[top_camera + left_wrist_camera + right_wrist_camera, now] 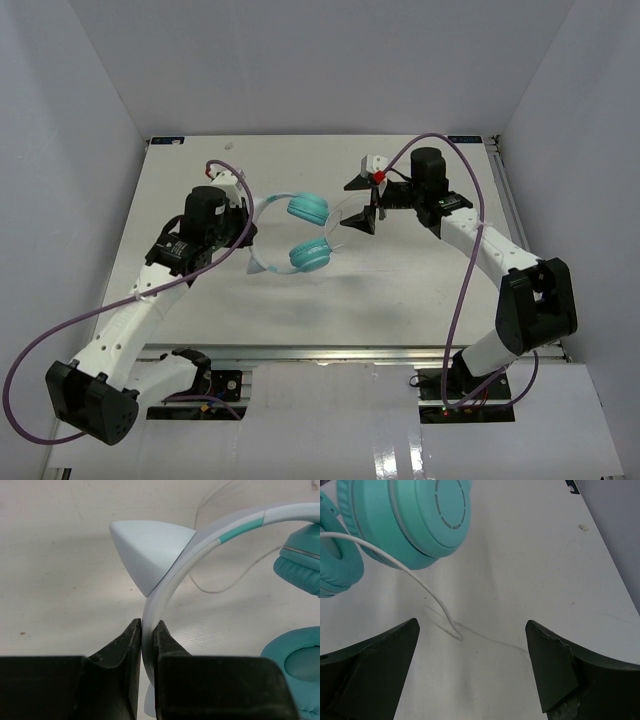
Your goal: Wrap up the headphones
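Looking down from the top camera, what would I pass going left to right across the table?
From the left: left arm → left claw, shut on the headband → two teal ear cups → right claw, open → right arm.

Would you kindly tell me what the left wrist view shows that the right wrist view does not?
Only the left wrist view shows the left tool shut on the pale headband of the headphones, next to a pointed ear-shaped piece. Only the right wrist view shows the right tool open, its fingers either side of where the white cord reaches the table, plus one ear cup's outer face. Both show teal ear cups, the cord and the table.
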